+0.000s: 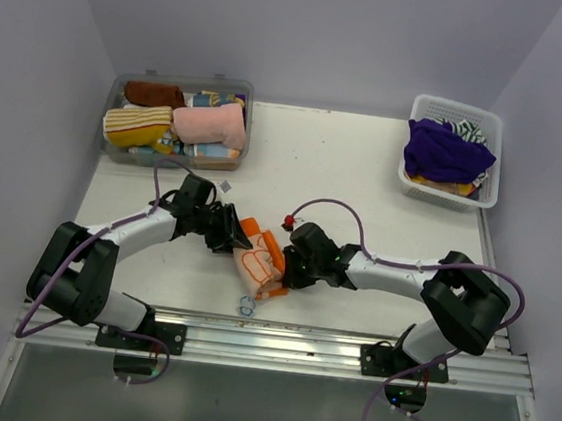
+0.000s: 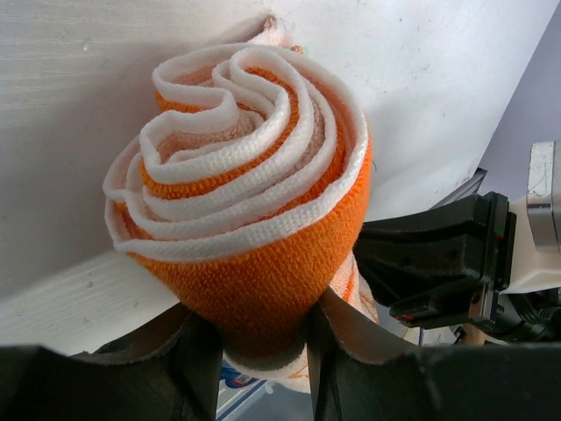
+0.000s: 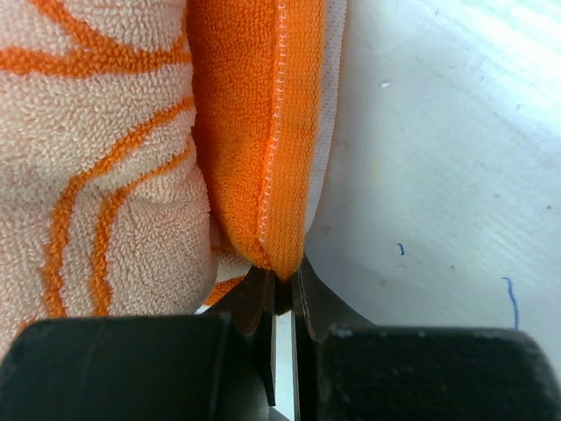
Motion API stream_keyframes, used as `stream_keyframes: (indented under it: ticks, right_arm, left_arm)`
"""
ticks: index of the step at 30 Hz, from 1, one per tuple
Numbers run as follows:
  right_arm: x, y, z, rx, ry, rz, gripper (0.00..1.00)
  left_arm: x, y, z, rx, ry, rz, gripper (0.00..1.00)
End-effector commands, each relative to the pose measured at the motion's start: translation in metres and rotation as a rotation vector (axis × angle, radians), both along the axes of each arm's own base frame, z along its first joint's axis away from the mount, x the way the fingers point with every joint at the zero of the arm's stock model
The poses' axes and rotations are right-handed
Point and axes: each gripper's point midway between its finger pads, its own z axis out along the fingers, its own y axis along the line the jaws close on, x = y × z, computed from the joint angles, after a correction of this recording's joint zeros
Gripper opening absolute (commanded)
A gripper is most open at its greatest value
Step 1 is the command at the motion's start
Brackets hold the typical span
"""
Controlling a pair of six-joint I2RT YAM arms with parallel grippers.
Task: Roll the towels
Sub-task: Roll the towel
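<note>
Left fingers [image 2: 188,360]: squeezing the towel [image 2: 254,219] by its rolled end.
Right fingers [image 3: 311,307]: pinching the towel's loose orange edge.
Towel's long way: pointing at left fingers.

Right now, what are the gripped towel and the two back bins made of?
Orange-and-cream towel: looped terry, probably cotton, matte; fuzzy pile and stitched hem show. Left bin: see-through, glossy, likely plastic. Right basket: white, slotted walls, likely moulded plastic.
</note>
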Motion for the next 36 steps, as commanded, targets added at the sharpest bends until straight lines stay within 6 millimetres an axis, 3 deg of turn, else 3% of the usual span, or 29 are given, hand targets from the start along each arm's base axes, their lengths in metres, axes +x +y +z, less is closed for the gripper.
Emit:
stream_keyframes:
  ticks: [1,7,12,15,16,19,20,24,28,29,31,32,34,36]
  right_arm:
    - [0.025,-0.008,0.007,-0.070,-0.120,0.016,0.00]
    - [0.035,-0.012,0.008,-0.095,-0.171,0.035,0.00]
    - [0.032,-0.012,0.017,-0.078,-0.171,0.045,0.00]
    - [0.033,-0.013,0.039,-0.053,-0.195,0.036,0.17]
    - [0.033,-0.011,0.048,-0.040,-0.207,0.035,0.28]
    - [0.036,-0.013,0.085,0.006,-0.268,0.014,0.44]
    - [0.036,-0.014,0.094,0.016,-0.285,0.009,0.53]
    - [0.041,-0.012,0.129,0.025,-0.375,-0.003,0.60]
    - [0.025,0.027,0.151,-0.009,-0.452,0.102,0.70]
    - [0.023,0.035,0.136,-0.059,-0.442,0.126,0.72]
    - [0.017,0.051,0.136,-0.101,-0.479,0.162,0.77]
    - [0.015,0.057,0.122,-0.145,-0.474,0.183,0.78]
    - [0.011,0.067,0.117,-0.189,-0.504,0.207,0.80]
    - [0.012,0.072,0.100,-0.254,-0.513,0.225,0.81]
  left_arm:
    - [-0.008,-0.005,0.007,-0.030,-0.008,-0.070,0.22]
    - [-0.013,-0.008,-0.003,-0.046,0.030,-0.104,0.21]
    - [-0.013,-0.004,-0.016,-0.002,0.075,-0.087,0.19]
    - [-0.010,-0.002,-0.019,0.022,0.088,-0.058,0.20]
    - [-0.008,-0.001,-0.019,0.025,0.095,-0.043,0.20]
    - [-0.009,0.000,-0.021,0.033,0.104,-0.032,0.20]
    - [-0.009,0.000,-0.022,0.034,0.104,-0.031,0.20]
    - [-0.010,0.001,-0.024,0.040,0.114,-0.020,0.20]
    - [-0.010,0.002,-0.025,0.043,0.122,-0.007,0.20]
    - [-0.010,0.002,-0.025,0.042,0.121,-0.005,0.20]
    - [-0.010,0.002,-0.026,0.046,0.125,0.000,0.20]
    - [-0.009,0.002,-0.025,0.046,0.124,0.002,0.20]
    - [-0.009,0.002,-0.025,0.046,0.127,0.006,0.20]
    - [-0.009,0.002,-0.025,0.045,0.128,0.007,0.20]
